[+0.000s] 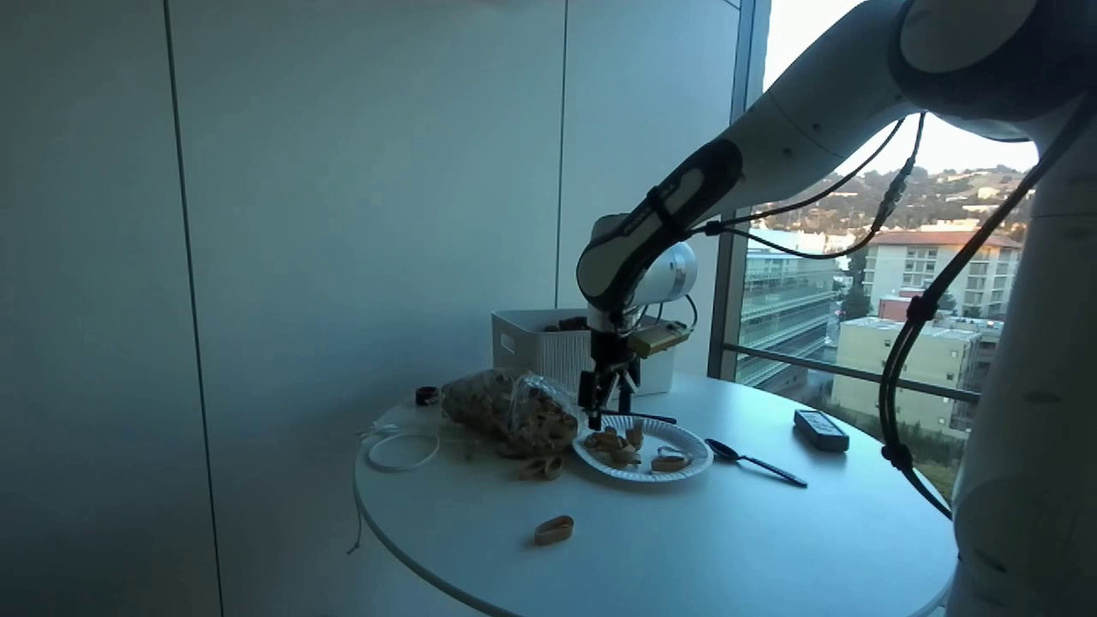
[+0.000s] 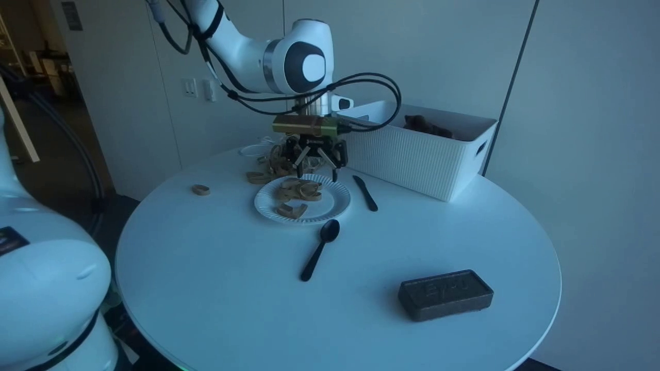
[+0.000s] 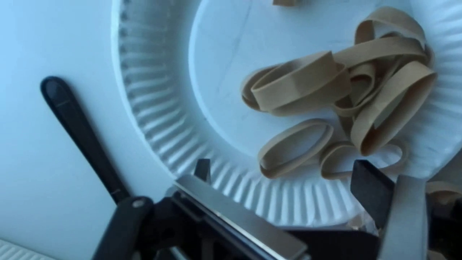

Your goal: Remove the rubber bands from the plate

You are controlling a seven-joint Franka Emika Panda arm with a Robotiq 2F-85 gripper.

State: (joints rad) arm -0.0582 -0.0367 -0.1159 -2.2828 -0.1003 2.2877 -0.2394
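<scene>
Window [image 1: 788,283]: I catch it only in an exterior view, at three o'clock, with buildings [image 1: 910,360] and a hillside [image 1: 930,197] past it.
Doorway [image 2: 46,103]: only in an exterior view too, at ten o'clock, brownish and dim.
Bag [image 1: 484,410]: clear crinkled plastic round tan loops [image 1: 548,426], between nine and ten o'clock from the plate [image 1: 638,476] in an exterior view; the claw [image 2: 317,174] covers part of it in an exterior view.
Plate: round, white, matte; the wrist view brings its fluted rim up close, cut off at twelve and three o'clock.
Rubber bands [image 3: 330,90]: on the plate, broad flat tan loops, smooth, most on edge, tangled toward four o'clock in the wrist view, a single one near them toward six.
White box [image 2: 392,167]: rectangular, finely ribbed, at two o'clock from the plate in an exterior view, a brown lump [image 2: 427,126] inside.
Spoon [image 2: 319,251]: smooth and black, bowl near the plate's rim at five o'clock in an exterior view.
Dark block [image 2: 446,296]: oblong, faint lettering on top.
Claw: fingers [image 3: 373,196] spread wide apart, a clear gap between them; in the wrist view one hangs over the plate's rim toward seven o'clock, the other in front of a band toward five, and whether either touches anything I cannot tell.
</scene>
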